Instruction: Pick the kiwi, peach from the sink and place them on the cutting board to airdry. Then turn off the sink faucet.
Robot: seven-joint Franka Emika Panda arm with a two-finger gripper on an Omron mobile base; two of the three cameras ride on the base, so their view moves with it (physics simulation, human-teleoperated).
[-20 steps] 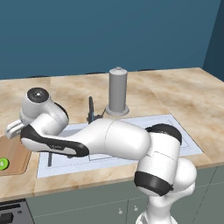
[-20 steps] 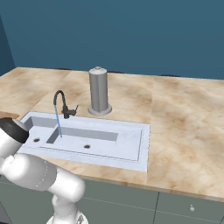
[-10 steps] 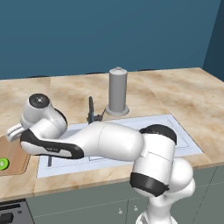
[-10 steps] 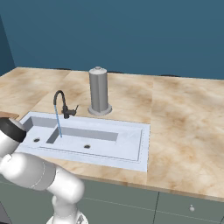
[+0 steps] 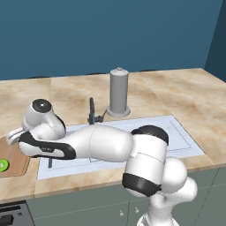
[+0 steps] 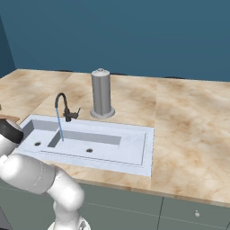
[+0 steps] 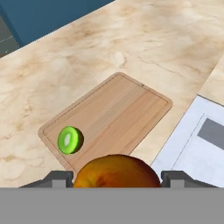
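Peach (image 7: 116, 171): round, orange-yellow with a reddish-brown flush; it sits between the two dark finger tips at 6 o'clock in the hand view, above the board's near edge.
Gripper (image 7: 117, 178): jaws closed around the peach, one tip on each side of it.
Kiwi (image 7: 69, 140): small lime-green round, pale centre, darker rim; it lies on the cutting board (image 7: 118, 111) toward the board's 8 o'clock corner.
Cutting board: light-brown wood, rounded corners, thin raised rim, on the marbled counter (image 7: 148, 39).
Sink (image 6: 130, 146): pale blue-grey basin at 3 o'clock of the board.
Sink faucet (image 6: 65, 105): dark curved spout, a thin blue stream falling from it.
Canister (image 6: 101, 93): grey cylinder at 3 o'clock of the faucet.
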